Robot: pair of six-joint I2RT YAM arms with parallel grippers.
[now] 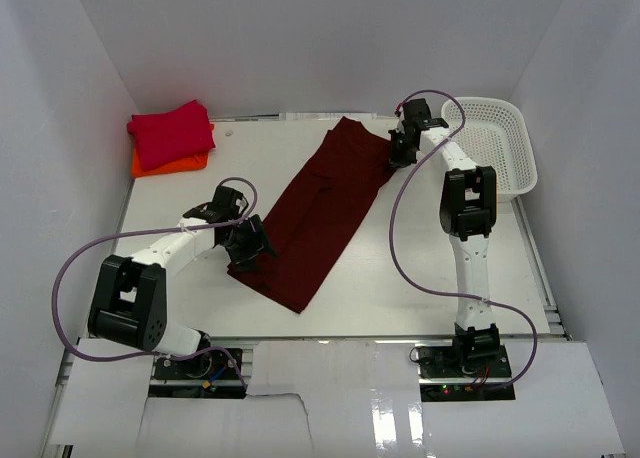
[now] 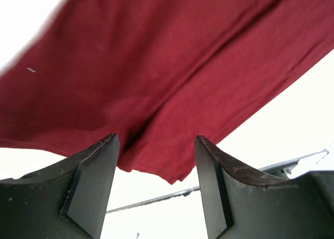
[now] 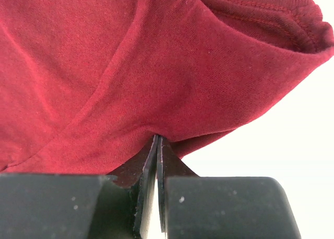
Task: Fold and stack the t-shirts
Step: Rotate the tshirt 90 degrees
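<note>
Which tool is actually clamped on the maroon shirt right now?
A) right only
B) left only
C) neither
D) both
A: the right tool is shut on a fold of the maroon shirt in its wrist view, while the left tool stands open at the shirt's edge, gripping nothing.

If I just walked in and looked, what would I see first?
The long maroon shirt, folded into a strip and lying slantwise across the middle of the table. The right gripper is pinched shut on its far end, and the left gripper sits open at its near end. Next you'd spot the red shirt folded on top of the orange shirt in the far left corner.
</note>
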